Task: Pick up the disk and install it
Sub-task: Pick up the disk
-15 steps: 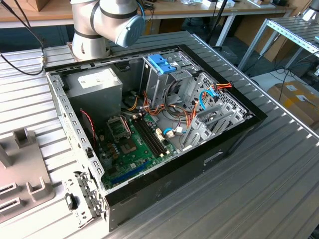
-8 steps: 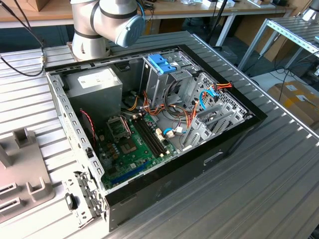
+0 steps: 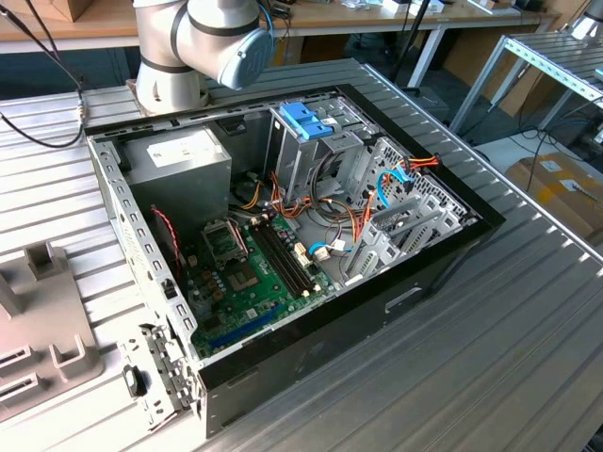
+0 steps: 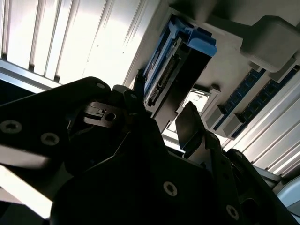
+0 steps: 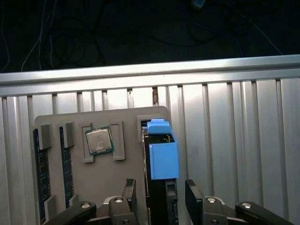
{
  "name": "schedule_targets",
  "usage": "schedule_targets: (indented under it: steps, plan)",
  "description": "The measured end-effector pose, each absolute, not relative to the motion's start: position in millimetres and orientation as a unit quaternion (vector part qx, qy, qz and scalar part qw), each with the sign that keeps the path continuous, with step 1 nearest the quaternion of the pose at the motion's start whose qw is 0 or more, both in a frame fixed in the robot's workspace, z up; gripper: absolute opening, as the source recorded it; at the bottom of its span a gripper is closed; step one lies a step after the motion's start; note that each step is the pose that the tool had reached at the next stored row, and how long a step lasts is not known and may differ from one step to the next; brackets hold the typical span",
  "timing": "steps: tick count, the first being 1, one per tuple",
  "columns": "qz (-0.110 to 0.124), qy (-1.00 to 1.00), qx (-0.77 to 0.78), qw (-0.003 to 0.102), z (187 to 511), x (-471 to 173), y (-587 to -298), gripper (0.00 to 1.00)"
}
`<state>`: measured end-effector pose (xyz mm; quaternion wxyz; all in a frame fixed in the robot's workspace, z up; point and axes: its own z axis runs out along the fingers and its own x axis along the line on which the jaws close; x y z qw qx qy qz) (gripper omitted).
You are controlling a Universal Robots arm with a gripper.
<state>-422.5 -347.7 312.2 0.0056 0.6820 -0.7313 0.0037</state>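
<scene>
The disk point(image 5: 161, 157) stands on its edge in a slot of a grey holder tray point(image 5: 124, 117), its light-blue plastic frame facing the first wrist view. My gripper point(image 5: 161, 199) is open and straddles it, one dark finger point(image 5: 130, 194) on each side with a small gap to the disk. In the second wrist view the disk point(image 4: 176, 70) shows its blue frame and dark connector edge just beyond my gripper point(image 4: 159, 117). The open computer case point(image 3: 443, 254) lies on the table in the exterior view, with a metal drive cage point(image 3: 306, 127) topped in blue plastic inside it.
On the same holder tray lie a processor chip point(image 5: 98, 140) and memory sticks point(image 5: 40, 171). The tray rests on a ribbed aluminium table point(image 5: 234, 140). Inside the case are a green mainboard point(image 3: 250, 273), a grey power supply point(image 3: 179, 155) and loose orange and blue cables point(image 3: 396, 174).
</scene>
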Motion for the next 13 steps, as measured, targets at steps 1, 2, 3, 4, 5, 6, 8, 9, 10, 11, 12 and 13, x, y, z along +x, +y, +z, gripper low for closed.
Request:
schedule_targets:
  steps: [1, 2, 3, 4, 5, 6, 8, 9, 10, 11, 12, 13]
  plan:
    - [0.004, -0.731, 0.682, 0.006, 311.7, -422.5, -347.7, 0.54]
    - [0.004, -0.731, 0.682, 0.006, 310.6, -422.5, -347.7, 0.54]
    - [0.004, -0.731, 0.682, 0.006, 309.6, -422.5, -347.7, 0.54]
    - [0.004, -0.731, 0.682, 0.006, 307.9, -422.5, -347.7, 0.54]
    - [0.004, -0.731, 0.682, 0.006, 306.6, -422.5, -347.7, 0.54]
    - [0.004, -0.731, 0.682, 0.006, 305.3, -422.5, -347.6, 0.54]
    - [0.004, -0.731, 0.682, 0.006, 305.1, -422.5, -347.4, 0.54]
    - [0.004, -0.731, 0.682, 0.006, 305.1, -422.5, -347.0, 0.54]
    - [0.004, -0.731, 0.682, 0.006, 305.1, -422.5, -346.3, 0.54]
    - [0.004, -0.731, 0.682, 0.006, 305.0, -422.5, -345.6, 0.54]
    - [0.004, -0.731, 0.682, 0.006, 305.0, -422.5, -345.5, 0.54]
    - [0.004, -0.731, 0.682, 0.006, 305.0, -422.5, -345.5, 0.54]
